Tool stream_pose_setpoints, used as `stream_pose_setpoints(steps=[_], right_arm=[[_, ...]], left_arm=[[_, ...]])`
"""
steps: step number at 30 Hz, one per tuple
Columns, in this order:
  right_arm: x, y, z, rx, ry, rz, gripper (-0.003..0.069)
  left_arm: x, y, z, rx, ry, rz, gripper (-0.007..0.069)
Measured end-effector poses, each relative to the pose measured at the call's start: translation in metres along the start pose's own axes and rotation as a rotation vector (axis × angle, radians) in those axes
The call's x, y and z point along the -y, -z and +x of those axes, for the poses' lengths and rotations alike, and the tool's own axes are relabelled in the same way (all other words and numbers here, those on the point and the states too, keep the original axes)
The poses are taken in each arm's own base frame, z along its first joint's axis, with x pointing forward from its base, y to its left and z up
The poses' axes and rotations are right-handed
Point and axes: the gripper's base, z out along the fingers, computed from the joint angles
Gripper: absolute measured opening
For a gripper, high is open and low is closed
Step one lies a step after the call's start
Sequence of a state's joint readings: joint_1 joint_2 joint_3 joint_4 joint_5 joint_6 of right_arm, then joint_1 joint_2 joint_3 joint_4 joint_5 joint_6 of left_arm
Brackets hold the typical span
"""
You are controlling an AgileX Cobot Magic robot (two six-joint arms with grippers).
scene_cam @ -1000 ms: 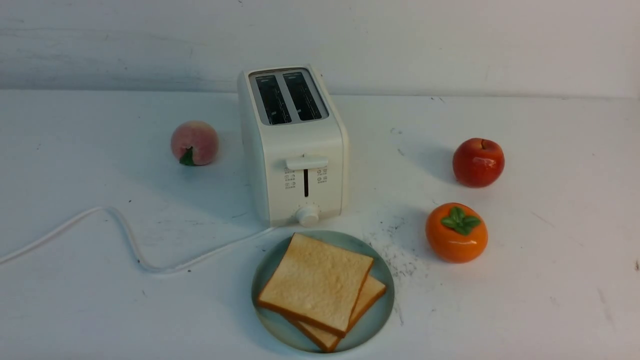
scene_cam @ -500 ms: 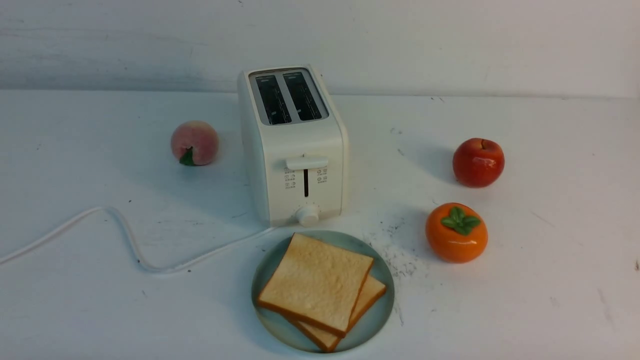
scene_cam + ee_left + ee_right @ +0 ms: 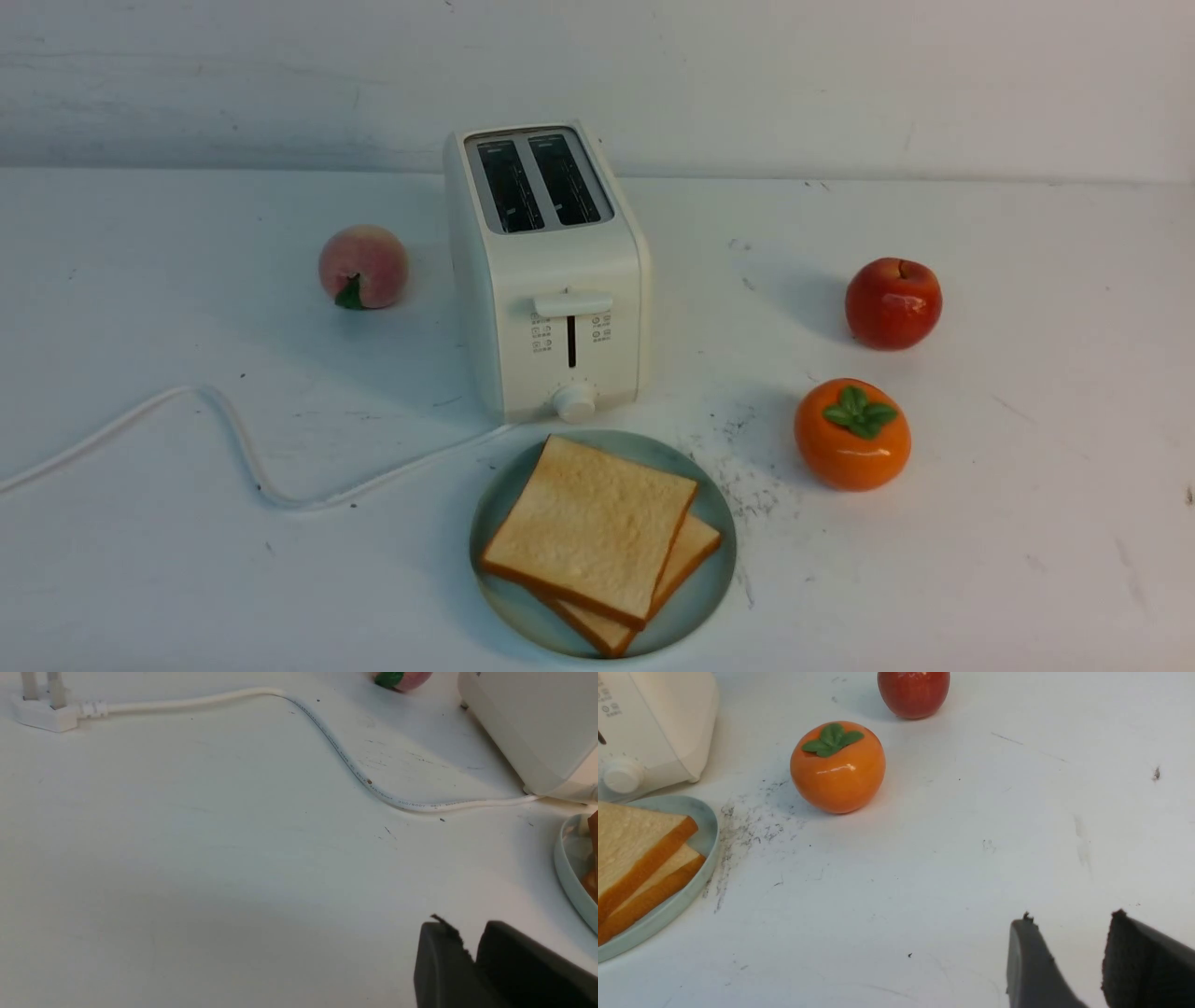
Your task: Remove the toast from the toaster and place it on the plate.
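The cream-white toaster point(image 3: 551, 280) stands mid-table, lever up, its two top slots dark with no bread showing. In front of it lies the mint-green plate point(image 3: 709, 579) with two slices of toast point(image 3: 588, 527) stacked flat, the upper one turned a little. Neither gripper shows in the front view. My left gripper point(image 3: 465, 927) hovers over bare table left of the plate point(image 3: 567, 868), its tips only slightly apart and holding nothing. Over bare table right of the plate point(image 3: 707, 826) my right gripper point(image 3: 1071, 919) is open and empty.
A peach point(image 3: 363, 266) sits left of the toaster. A red apple point(image 3: 893, 303) and an orange persimmon point(image 3: 851, 434) sit on the right. The toaster's white cord point(image 3: 243, 448) snakes left to a plug point(image 3: 42, 711). A wall closes off the back.
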State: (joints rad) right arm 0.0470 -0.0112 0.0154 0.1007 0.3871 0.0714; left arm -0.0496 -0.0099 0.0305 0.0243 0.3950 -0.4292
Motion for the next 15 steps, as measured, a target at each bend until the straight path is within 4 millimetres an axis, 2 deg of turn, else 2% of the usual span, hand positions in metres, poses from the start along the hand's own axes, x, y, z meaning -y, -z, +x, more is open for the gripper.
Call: stream_pose_setpoints(steps=[15], right_arm=[[0.0,0.0,0.0,0.0,0.0,0.0,0.0239]], left_arm=[[0.0,0.0,0.0,0.0,-0.001,0.0,0.0131]])
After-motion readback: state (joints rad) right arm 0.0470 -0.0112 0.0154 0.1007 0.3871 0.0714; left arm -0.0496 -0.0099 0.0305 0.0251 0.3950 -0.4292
